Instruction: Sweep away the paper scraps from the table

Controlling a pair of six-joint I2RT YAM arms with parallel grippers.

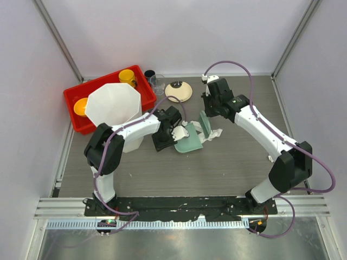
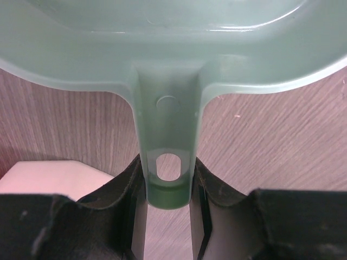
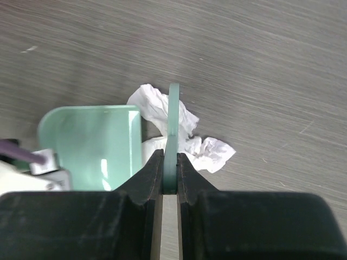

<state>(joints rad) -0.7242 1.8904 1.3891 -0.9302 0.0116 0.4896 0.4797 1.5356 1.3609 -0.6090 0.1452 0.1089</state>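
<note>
Crumpled white paper scraps lie mid-table on the grey wood-grain table, next to the mouth of a pale green dustpan. My left gripper is shut on the dustpan's handle; its pan fills the top of the left wrist view. My right gripper is shut on a thin green scraper, seen edge-on in the right wrist view. There the scraps lie around and right of the scraper, with the dustpan at its left.
A red tray at the back left holds yellow cups. A tall white octagonal bin stands beside the left arm. A black cup, a glass and a round cream plate sit at the back.
</note>
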